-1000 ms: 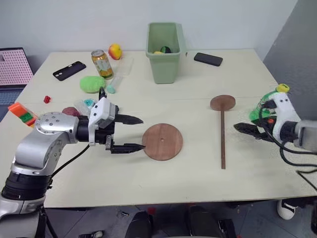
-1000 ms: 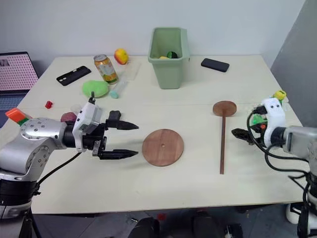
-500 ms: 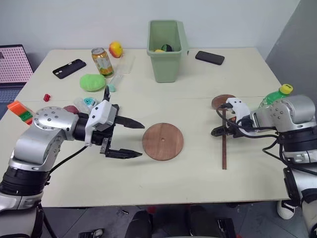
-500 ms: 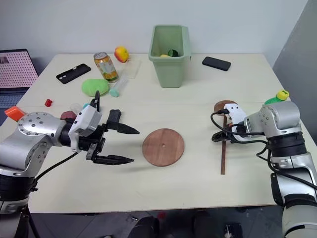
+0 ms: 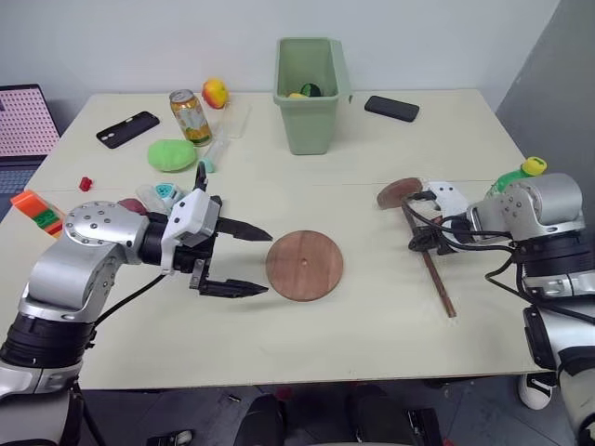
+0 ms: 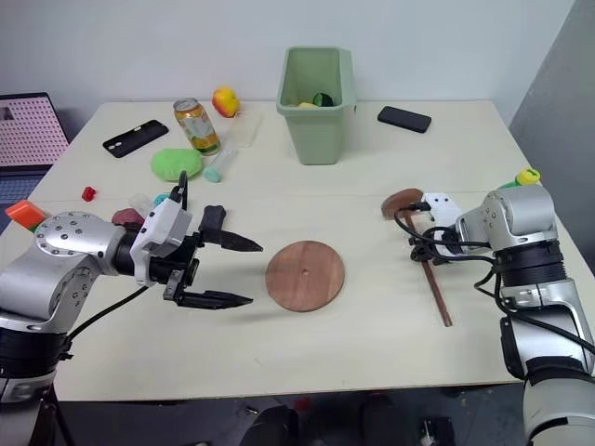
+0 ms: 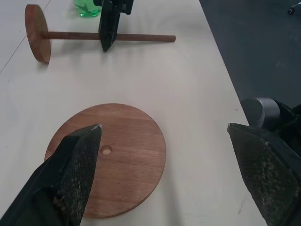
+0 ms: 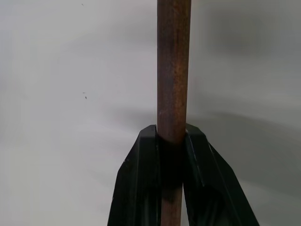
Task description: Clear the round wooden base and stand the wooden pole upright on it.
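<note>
green bin (image 5: 310, 93) upright at table's far edge, small items inside

The cream table (image 5: 372, 334) bears the round wooden base (image 5: 304, 265), two phones, can, green bin, perhaps toys.

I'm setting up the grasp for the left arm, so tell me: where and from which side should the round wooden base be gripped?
Take the round wooden base by its rim, on the edge facing the left gripper, coming in level from the robot's left. It is a thin disc lying flat on the table, so only the edge offers a hold; its centre hole looks too small. The open jaws already face that edge, probably needing to tilt down.
</note>
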You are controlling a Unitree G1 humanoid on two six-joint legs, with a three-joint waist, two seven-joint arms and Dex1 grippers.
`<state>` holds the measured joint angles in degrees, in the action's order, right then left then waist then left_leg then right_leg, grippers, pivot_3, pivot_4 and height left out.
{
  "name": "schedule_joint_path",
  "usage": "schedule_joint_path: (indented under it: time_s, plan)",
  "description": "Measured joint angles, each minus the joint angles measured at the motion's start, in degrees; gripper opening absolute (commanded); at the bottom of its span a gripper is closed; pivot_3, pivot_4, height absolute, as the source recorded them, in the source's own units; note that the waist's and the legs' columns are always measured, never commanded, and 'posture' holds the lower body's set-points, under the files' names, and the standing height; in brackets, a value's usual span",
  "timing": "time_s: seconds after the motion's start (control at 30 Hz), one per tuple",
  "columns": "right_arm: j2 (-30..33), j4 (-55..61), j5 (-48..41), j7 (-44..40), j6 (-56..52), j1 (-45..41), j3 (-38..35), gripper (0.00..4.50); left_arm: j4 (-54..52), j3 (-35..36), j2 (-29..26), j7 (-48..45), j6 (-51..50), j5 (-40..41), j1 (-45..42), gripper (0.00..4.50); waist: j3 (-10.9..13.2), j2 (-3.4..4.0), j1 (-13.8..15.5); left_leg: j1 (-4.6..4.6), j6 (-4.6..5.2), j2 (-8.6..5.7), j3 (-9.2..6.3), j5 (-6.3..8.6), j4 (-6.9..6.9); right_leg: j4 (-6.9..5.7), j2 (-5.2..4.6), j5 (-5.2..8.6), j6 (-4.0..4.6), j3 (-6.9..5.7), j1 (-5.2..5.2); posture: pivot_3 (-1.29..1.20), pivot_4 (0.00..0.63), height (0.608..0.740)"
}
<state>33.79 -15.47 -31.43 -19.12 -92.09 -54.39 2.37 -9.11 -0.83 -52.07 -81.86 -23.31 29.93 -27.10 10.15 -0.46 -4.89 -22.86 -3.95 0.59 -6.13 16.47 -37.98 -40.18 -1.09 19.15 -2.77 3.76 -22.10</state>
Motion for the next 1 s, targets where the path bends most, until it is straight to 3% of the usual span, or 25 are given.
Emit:
schedule_joint_path:
  time_s: [0.13, 0.23, 0.33, 0.57, 0.67, 0.8, 1.0]
  plan:
    - [-4.8, 9.43, -0.88, 0.69, 3.22, 1.19, -9.01, 0.25, -0.14, 0.54, 0.29, 1.49, -0.47, 0.39, 0.56, 4.5, 0.0, 0.0, -0.03, -0.05, 0.0, 0.02, 0.0, 0.0, 0.0, -0.09, 0.0, 0.0, 0.0, -0.01, -0.1, 0.0, 0.15, 0.74]
    - [-7.66, 18.66, -1.35, -1.05, 13.77, 4.56, -11.29, 0.25, -0.43, 2.15, 0.4, 2.64, -1.69, 1.69, 1.63, 4.5, 0.0, 0.0, -0.09, -0.04, 0.0, 0.02, -0.02, 0.0, 0.01, -0.1, 0.0, 0.0, 0.0, -0.02, -0.09, 0.0, 0.15, 0.74]
    - [-15.45, 25.61, -2.67, -3.48, 27.2, 9.46, -13.31, 0.25, -0.59, 3.19, 1.22, 3.81, -1.24, 1.75, 3.63, 4.5, 0.0, 0.0, -0.27, 0.0, -0.01, 0.04, 0.0, -0.01, 0.01, -0.21, 0.01, 0.0, 0.0, 0.01, -0.13, 0.0, 0.15, 0.74]
    - [-28.92, 25.55, 9.99, -5.52, 63.26, 19.56, 1.28, 0.25, -1.09, 3.55, 2.47, 5.29, 2.49, -0.14, 8.45, 4.5, -0.01, 0.01, -0.33, 0.11, -0.05, 0.03, 0.02, -0.03, -0.05, -0.47, 0.02, 0.0, 0.0, 0.04, -0.17, 0.0, 0.15, 0.74]
    - [-30.92, 21.1, 15.15, -7.0, 75.22, 22.04, 6.86, 0.25, -0.95, 3.66, 2.45, 5.68, 2.8, -0.77, 8.85, 4.5, -0.02, -0.02, -0.18, 0.11, -0.25, 0.01, -0.02, -0.14, -0.08, -0.51, 0.01, 0.01, 0.0, 0.0, -0.16, 0.0, 0.15, 0.74]
    - [-32.38, 16.57, 17.84, -10.55, 85.62, 25.79, 11.16, 0.25, -1.03, 4.17, 2.37, 6.21, 3.56, -0.88, 9.57, 4.5, -0.02, -0.02, -0.16, 0.12, -0.26, 0.02, 0.01, -0.15, -0.08, -0.52, 0.01, 0.01, 0.0, 0.03, -0.17, 0.0, 0.15, 0.74]
    - [-32.36, 15.23, 18.37, -13.71, 89.7, 27.36, 12.47, 0.25, -0.76, 4.17, 2.42, 6.69, 6.27, -2.48, 11.43, 4.5, -0.02, -0.02, -0.15, 0.18, -0.25, 0.05, -0.03, -0.14, -0.07, -0.59, 0.04, 0.01, 0.0, 0.02, -0.16, 0.0, 0.15, 0.74]
